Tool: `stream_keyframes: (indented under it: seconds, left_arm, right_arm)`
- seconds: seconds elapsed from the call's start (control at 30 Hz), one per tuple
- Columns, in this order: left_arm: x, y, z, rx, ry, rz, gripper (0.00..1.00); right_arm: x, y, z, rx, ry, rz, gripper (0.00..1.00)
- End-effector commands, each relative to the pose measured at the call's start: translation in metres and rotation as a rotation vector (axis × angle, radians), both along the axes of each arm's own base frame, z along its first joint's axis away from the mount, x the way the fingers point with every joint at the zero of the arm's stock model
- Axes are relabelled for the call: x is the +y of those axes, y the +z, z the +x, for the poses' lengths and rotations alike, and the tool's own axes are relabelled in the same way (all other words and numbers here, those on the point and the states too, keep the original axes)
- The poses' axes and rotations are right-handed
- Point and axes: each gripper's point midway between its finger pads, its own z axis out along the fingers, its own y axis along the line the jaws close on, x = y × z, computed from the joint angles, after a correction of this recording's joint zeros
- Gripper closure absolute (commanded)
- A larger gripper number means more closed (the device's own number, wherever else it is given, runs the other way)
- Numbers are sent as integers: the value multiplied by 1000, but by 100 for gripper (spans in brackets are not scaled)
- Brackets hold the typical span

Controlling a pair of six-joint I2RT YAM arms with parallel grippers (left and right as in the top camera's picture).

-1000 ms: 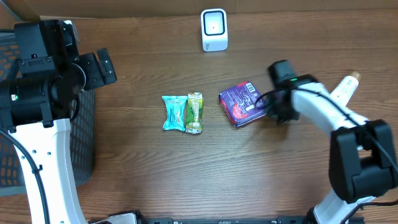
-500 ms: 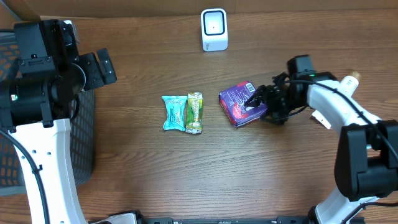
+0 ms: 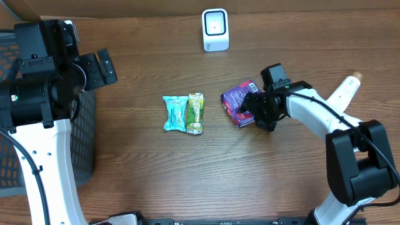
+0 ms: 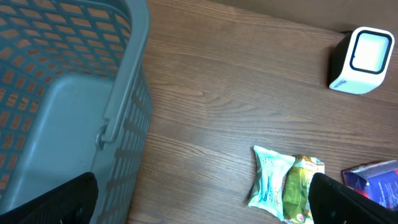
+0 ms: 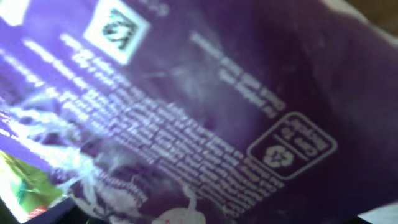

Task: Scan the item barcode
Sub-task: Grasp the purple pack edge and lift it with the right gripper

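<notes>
Purple packet lies flat on the bench almost where it was a second ago, the scanner well apart at its 11 o'clock, but the right gripper, drawn back toward 3 o'clock half a second ago, has returned onto the packet's 4 o'clock corner. Its fingers are hidden from above and its own camera sees mostly wrapper, but they are apart, not clamped, the tips just showing at the bottom of that view; the left gripper waits with fingers wide apart. I judge the pick-up is being tried again, nothing scanned yet.
</notes>
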Motion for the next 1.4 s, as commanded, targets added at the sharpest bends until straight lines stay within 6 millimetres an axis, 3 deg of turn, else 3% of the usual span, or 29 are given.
stream_keyframes:
  seconds: [0.0,0.13,0.2,0.33,0.43,0.57,0.77,0.93,1.0,1.1,1.2,1.3,1.37]
  left_arm:
    - [0,1,1,0,-15,8,1]
    - [0,1,1,0,-15,8,1]
    - [0,1,1,0,-15,8,0]
    - [0,1,1,0,-15,8,0]
    - [0,1,1,0,-15,8,0]
    - [0,1,1,0,-15,8,1]
    - [0,1,1,0,-15,8,0]
    - [0,1,1,0,-15,8,0]
    - [0,1,1,0,-15,8,1]
    - [0,1,1,0,-15,8,0]
    - [0,1,1,0,-15,8,0]
    - [0,1,1,0,-15,8,0]
    - [0,1,1,0,-15,8,1]
  right_arm:
    - [-40,-5,17,-137,194,-141,17]
    - [-63,-1,30,-241,390,-187,12]
    - [-66,8,37,-264,410,-182,10]
    - [-46,60,51,-289,375,0,8]
    - [-51,80,57,-208,183,37,8]
    - [-64,64,47,-48,-86,24,6]
    - [-63,23,17,42,-109,44,9]
    - [-62,1,20,-22,-106,64,13]
    - [-61,-6,24,-67,-104,71,19]
    - [-60,-13,28,-114,-101,80,51]
    - [-60,-13,31,-134,-100,82,55]
    - [-58,-10,35,-153,-92,95,82]
    - [-53,-5,38,-164,-78,119,87]
